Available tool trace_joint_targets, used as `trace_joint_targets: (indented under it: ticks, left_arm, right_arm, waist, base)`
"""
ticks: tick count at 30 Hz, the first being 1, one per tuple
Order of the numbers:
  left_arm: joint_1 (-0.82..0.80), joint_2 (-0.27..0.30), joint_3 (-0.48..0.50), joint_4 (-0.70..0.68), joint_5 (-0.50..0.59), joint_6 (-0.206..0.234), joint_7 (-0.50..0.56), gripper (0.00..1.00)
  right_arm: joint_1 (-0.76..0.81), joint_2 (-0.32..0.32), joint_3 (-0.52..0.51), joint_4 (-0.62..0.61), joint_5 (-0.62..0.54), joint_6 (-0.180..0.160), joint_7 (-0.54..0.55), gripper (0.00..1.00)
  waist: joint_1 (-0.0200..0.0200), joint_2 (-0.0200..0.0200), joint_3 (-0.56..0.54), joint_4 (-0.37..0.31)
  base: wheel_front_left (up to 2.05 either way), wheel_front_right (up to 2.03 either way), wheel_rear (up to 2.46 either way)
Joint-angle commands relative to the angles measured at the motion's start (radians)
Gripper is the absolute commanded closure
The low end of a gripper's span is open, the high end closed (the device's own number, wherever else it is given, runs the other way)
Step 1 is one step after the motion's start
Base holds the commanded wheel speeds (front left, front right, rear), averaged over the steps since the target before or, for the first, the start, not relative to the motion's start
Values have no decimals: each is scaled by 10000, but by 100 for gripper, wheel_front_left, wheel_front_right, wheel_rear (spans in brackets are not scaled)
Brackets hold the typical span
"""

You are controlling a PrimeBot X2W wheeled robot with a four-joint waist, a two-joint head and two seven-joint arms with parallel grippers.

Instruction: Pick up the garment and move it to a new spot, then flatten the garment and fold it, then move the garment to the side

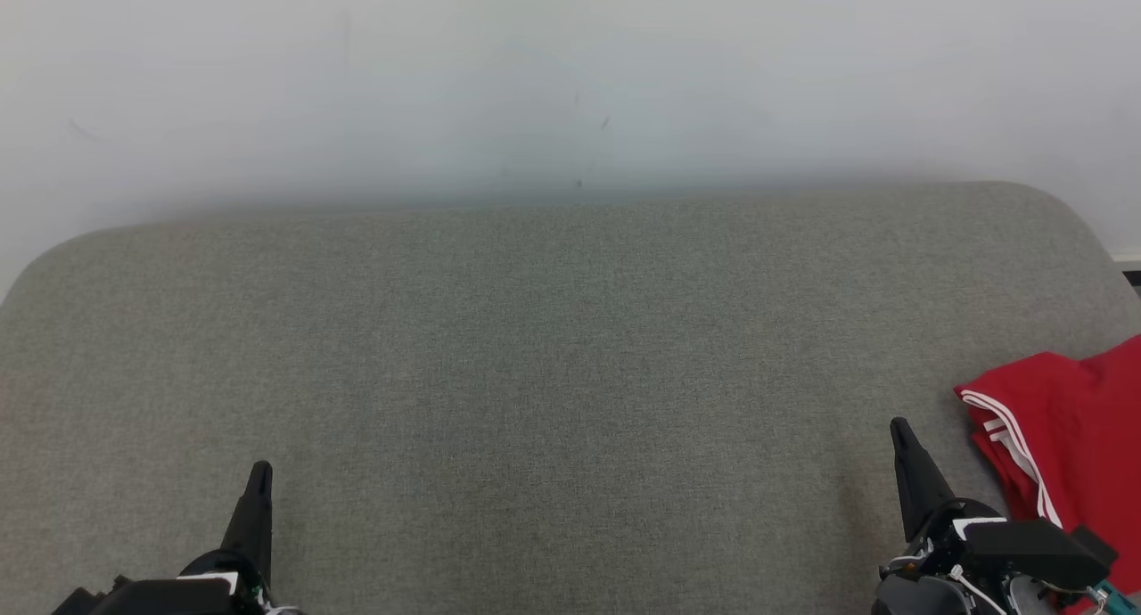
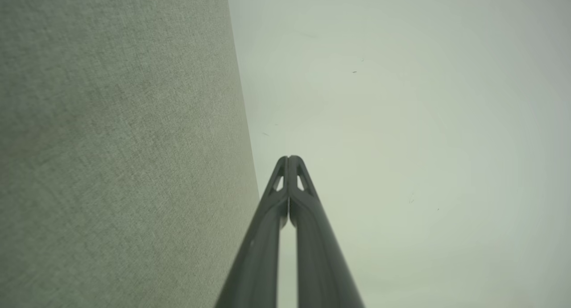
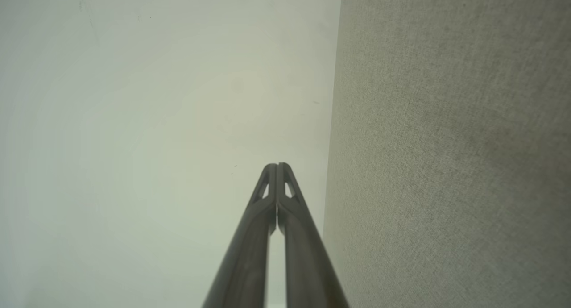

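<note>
The red, white-striped garment (image 1: 1070, 419) lies folded at the tabletop's (image 1: 535, 374) right edge, beside the right gripper (image 1: 900, 437). It and the left gripper (image 1: 258, 481) have jaws closed, empty. A shallow pinch could push cloth over that edge.

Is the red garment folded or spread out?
Folded, it seems: the garment shows stacked layers at its striped edge; part is out of frame.

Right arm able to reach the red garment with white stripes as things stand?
Probably yes: the red garment lies just beside the right gripper on the grey fabric surface, nothing between. Shut jaws must open first.
</note>
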Motion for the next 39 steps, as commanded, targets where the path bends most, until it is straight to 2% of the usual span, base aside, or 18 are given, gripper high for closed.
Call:
trace_joint_targets:
  ticks: [1,39]
  left_arm:
    - [-92,41,35,-33,-44,-28,24,100]
    - [-91,41,36,-36,-42,-29,23,100]
  right_arm:
    - [5,2,-1,-24,15,-21,35,100]
    - [5,2,0,-22,16,-21,34,100]
  waist:
    - [0,0,0,0]
    - [0,0,0,0]
  base:
    - [0,0,0]
    - [0,0,0]
